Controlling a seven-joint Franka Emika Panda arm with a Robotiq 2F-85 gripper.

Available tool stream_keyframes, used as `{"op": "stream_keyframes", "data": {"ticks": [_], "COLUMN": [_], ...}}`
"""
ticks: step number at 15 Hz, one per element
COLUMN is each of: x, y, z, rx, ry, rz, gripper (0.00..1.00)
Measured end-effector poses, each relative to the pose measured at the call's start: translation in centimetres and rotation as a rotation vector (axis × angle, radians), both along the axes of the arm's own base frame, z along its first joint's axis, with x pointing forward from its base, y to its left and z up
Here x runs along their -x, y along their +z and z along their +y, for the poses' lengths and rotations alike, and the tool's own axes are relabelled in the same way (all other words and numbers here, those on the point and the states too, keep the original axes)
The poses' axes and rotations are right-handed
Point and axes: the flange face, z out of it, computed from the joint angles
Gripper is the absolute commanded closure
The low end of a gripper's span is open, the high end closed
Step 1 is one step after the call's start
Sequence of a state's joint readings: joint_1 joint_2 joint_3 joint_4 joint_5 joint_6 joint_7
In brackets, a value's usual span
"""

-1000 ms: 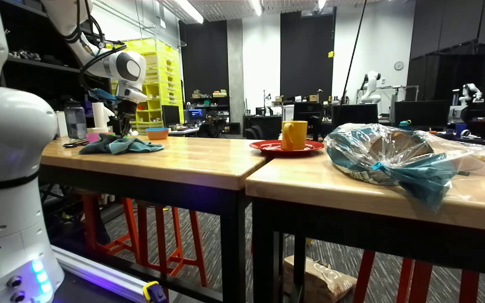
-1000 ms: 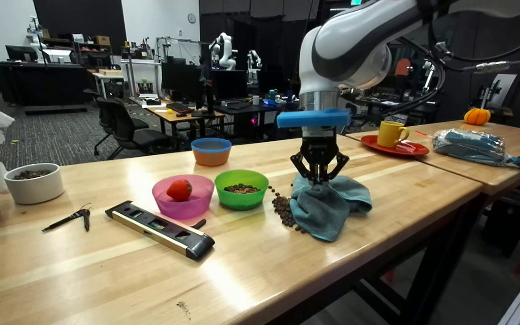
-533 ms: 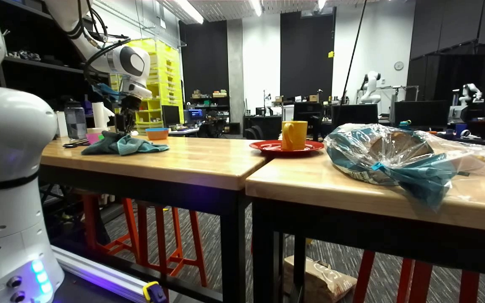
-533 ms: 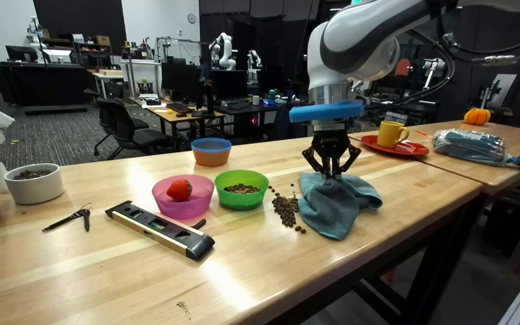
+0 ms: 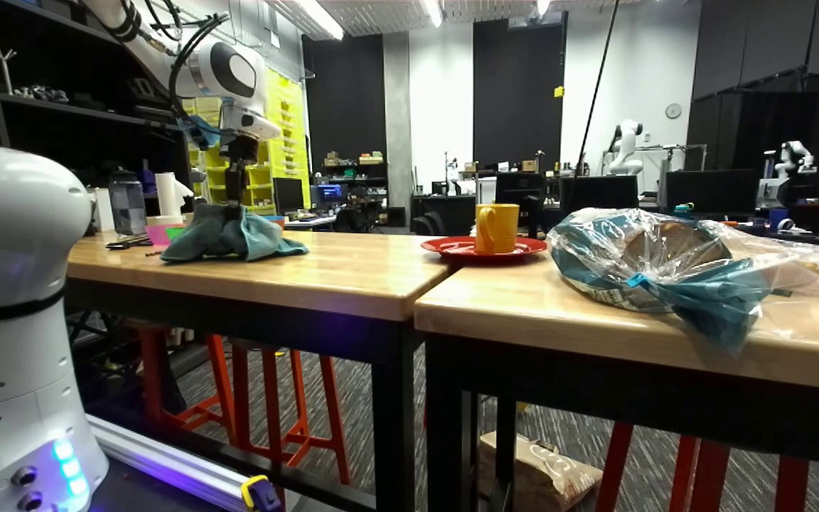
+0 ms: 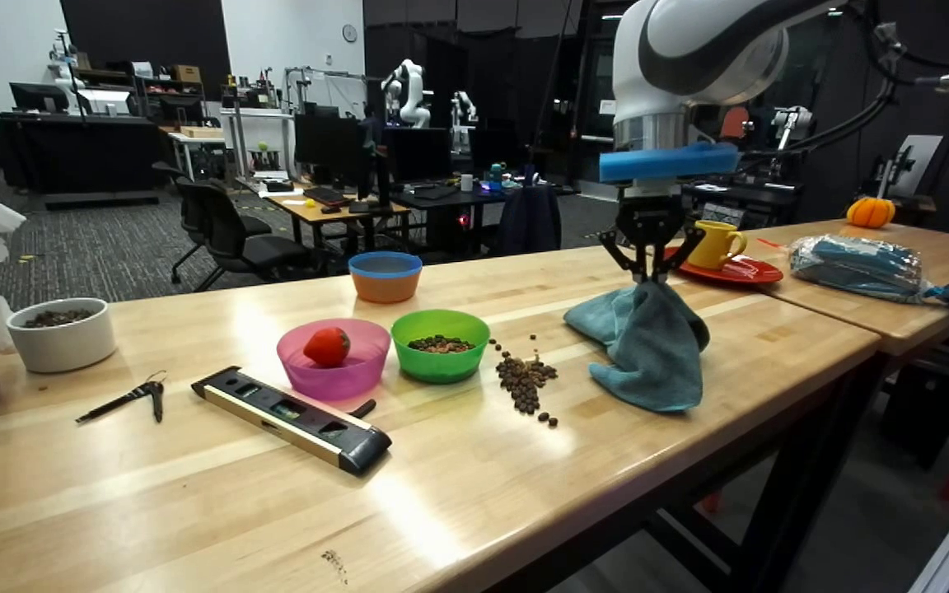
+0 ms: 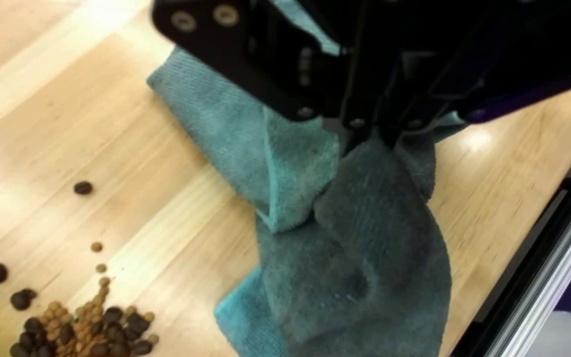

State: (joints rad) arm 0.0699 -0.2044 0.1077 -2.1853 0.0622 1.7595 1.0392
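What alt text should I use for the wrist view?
A black robot hand at the top of the frame grips a bunched teal cloth over a wooden table. At lower left lies a pile of dark brown and tan pellets, with a few loose ones nearby; beyond the table's edge at right runs a metal rail.

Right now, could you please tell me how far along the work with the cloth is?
Done: the gripper has hold of the cloth. In hand: the cloth's pinched peak, held above the table. Left, it seems: the beans, lying loose between cloth and green bowl.
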Motion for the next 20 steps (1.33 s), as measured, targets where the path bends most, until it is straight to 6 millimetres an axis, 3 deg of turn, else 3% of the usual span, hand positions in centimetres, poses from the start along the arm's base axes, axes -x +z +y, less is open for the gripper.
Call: {"op": "stream_keyframes", "data": {"ticks": [13, 16, 20], "x": [-2.3, -4.1, -8.1], "y": [2.7, 3.4, 2.9], "z": [-7.8, -8.9, -9.6], "rx": [0.201, 0.235, 0.287], "ry": [0.274, 0.330, 0.361], "rz": [-0.084, -0.108, -0.116], "gripper": [0.98, 0.98, 0.98]}}
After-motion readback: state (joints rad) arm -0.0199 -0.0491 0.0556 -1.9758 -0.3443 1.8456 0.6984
